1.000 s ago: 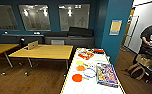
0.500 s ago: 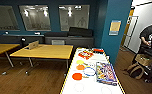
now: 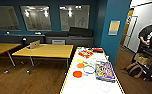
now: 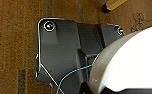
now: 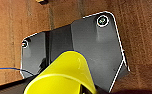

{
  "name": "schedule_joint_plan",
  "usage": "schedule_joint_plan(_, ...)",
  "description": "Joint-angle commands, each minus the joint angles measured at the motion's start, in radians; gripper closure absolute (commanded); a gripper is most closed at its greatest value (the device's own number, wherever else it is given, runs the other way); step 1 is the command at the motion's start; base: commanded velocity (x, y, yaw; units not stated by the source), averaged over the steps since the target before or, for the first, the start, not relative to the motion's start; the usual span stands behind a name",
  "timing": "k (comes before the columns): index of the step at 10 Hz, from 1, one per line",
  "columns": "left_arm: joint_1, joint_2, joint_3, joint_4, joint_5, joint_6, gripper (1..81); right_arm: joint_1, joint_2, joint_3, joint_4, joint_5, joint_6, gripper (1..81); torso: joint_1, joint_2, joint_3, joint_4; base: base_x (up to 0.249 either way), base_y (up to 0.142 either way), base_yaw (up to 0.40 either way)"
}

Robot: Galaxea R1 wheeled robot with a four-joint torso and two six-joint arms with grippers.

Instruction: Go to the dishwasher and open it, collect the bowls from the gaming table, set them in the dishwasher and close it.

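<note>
The gaming table (image 3: pixel 92 88), white-topped with yellow edges, stretches away from me in the head view. On it lie a yellow paddle (image 3: pixel 80 60), an orange one (image 3: pixel 80 65), a red-orange one (image 3: pixel 77 74) and a blue-rimmed ring (image 3: pixel 89 69), beside a colourful box (image 3: pixel 105 71). A white bowl (image 4: pixel 132 60) looms large over the wood floor in the left wrist view, carried at my left gripper (image 4: pixel 90 83). A yellow bowl (image 5: pixel 64 72) sits the same way at my right gripper (image 5: pixel 85 87). The dishwasher is out of view.
Two wooden tables (image 3: pixel 45 50) (image 3: pixel 2 47) stand to the left on wood floor. A dark counter (image 3: pixel 69 38) runs along the back wall. A blue wall corner (image 3: pixel 114 25) rises right of the table, with a person (image 3: pixel 149 37) and bags (image 3: pixel 135 70) beyond it.
</note>
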Motion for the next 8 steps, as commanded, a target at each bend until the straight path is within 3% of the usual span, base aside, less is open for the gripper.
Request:
schedule_joint_plan(1, -0.026, 0.014, -0.062, 0.018, 0.009, 0.002, 81.1, 0.043, -0.017, 0.005, -0.021, -0.044, -0.002, 81.1, 0.000, 0.000, 0.000, 0.000, -0.100, 0.000, 0.000)
schedule_joint_plan(8, -0.025, 0.023, -0.106, 0.015, 0.004, 0.000, 81.1, 0.032, -0.052, -0.038, -0.026, -0.044, -0.002, 81.1, 0.000, 0.000, 0.000, 0.000, -0.100, 0.000, 0.000)
